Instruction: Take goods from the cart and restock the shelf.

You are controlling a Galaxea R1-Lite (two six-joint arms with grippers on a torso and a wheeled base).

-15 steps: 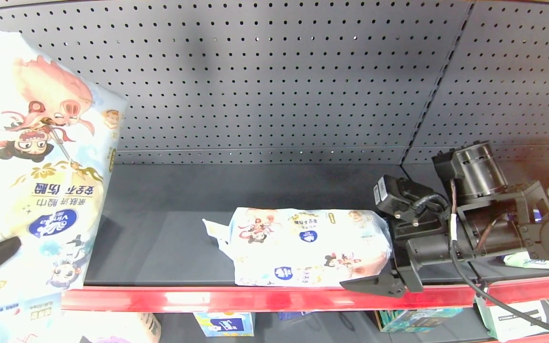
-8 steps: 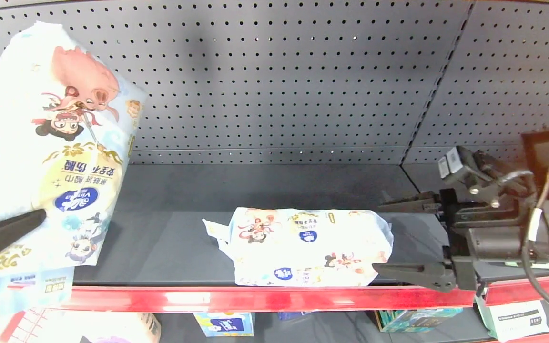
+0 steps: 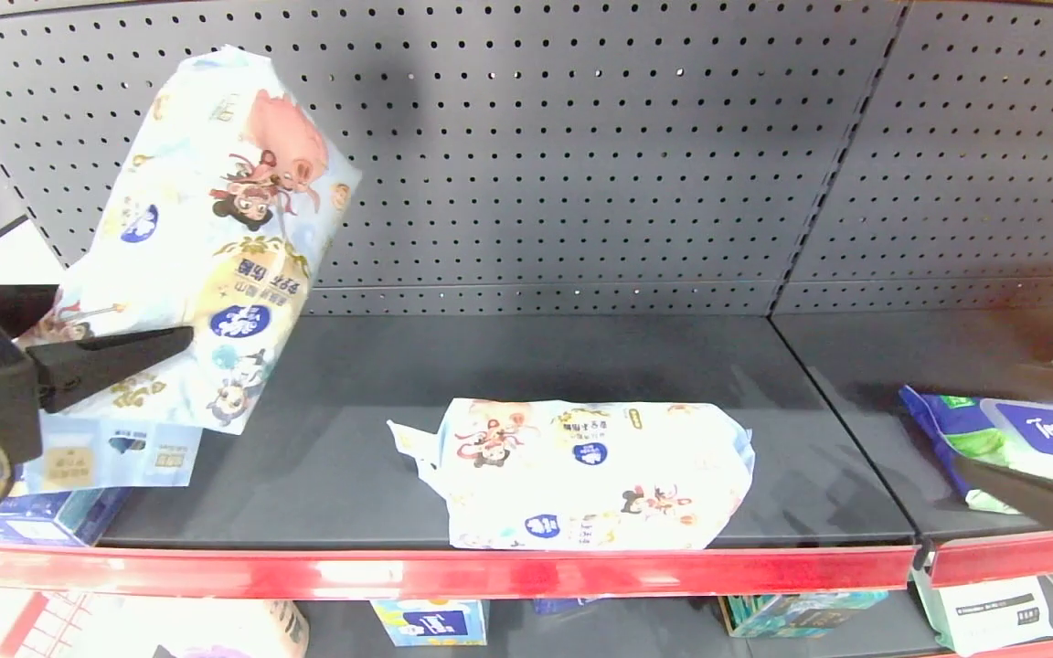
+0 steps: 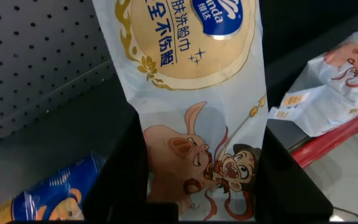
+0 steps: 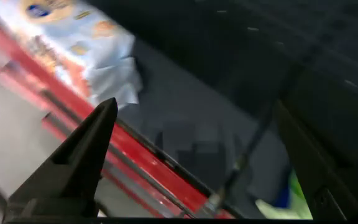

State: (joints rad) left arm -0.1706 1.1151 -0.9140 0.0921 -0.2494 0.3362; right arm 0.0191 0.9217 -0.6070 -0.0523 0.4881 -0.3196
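A cartoon-printed tissue pack (image 3: 225, 228) hangs tilted in the air above the left end of the dark shelf board (image 3: 508, 356). My left gripper (image 3: 124, 315) is shut on its lower part. In the left wrist view the same pack (image 4: 197, 112) sits clamped between both black fingers (image 4: 126, 174). A second, matching pack (image 3: 590, 475) lies flat near the red front rail (image 3: 490, 574), also seen as the lying pack (image 4: 340, 81). At the far right my right gripper (image 3: 988, 416) is open and holds nothing, well apart from the lying pack (image 5: 73, 37).
A blue-green wipes pack (image 3: 1020, 439) lies in the right bay, beyond the upright divider (image 3: 833, 201). A blue box (image 3: 24, 521) stands at the shelf's left end. Boxes (image 3: 430, 621) sit on the shelf below. Bare board lies between the held pack and the lying one.
My right gripper has pulled away to the right from the lying pack's end. My left gripper has carried its pack to the right, over the shelf's left end.
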